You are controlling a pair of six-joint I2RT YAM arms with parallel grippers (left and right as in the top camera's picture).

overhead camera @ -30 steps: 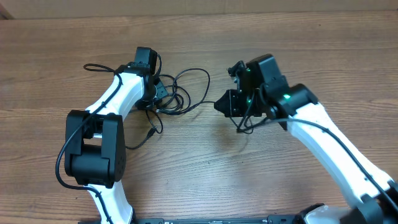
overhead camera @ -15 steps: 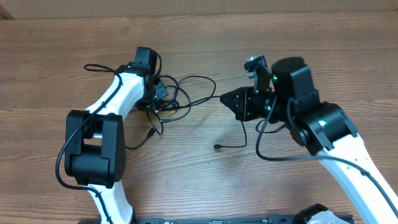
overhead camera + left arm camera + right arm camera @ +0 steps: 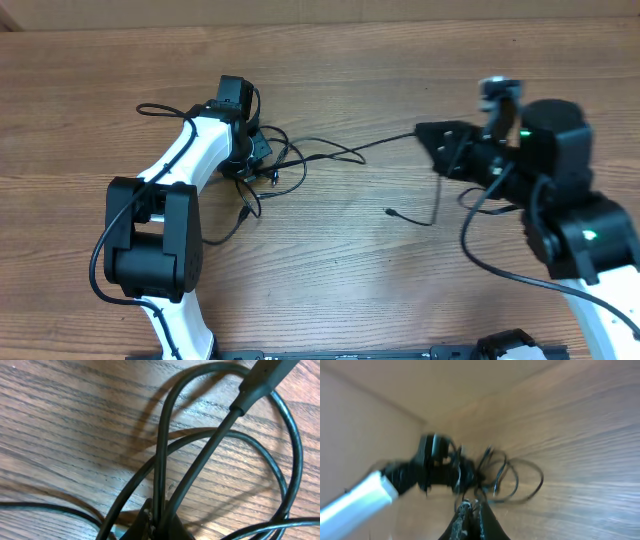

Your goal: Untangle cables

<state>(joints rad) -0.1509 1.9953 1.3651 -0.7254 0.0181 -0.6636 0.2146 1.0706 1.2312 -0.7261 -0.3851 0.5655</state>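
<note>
Wood-grain table (image 3: 330, 290) carries everything. Over its middle dangles a loose plug end (image 3: 388, 211), and its cord curls away toward the right gripper (image 3: 425, 133). Farther in, on the far-left part, the cables (image 3: 290, 165) sit bunched in overlapping loops at the left gripper (image 3: 250, 158). One strand (image 3: 370, 148) runs nearly straight from the bunch across to the right gripper.

Both pincers are closed. The left wrist view shows the fingertips (image 3: 150, 522) pinching the spot where several cords cross. The right wrist view is blurred, but the jaws stand together with a thin cord at their tips, so I judge that this gripper holds the strand.

The main risk is that the left pinch traps more than one cord. A further pull to the right could then cinch the loops tighter instead of drawing one cable free, or drag the whole bunch across the table. The thin strand could also slip out of the right jaws under tension. The loose plug end could catch in a loop if it is pulled back through.

The left arm reaches from the near-left corner diagonally toward the far edge, with its gripper angled down onto the bunch. The right arm rises from the near-right corner with its wrist turned left, so the fingers point at the bunch from well apart.
</note>
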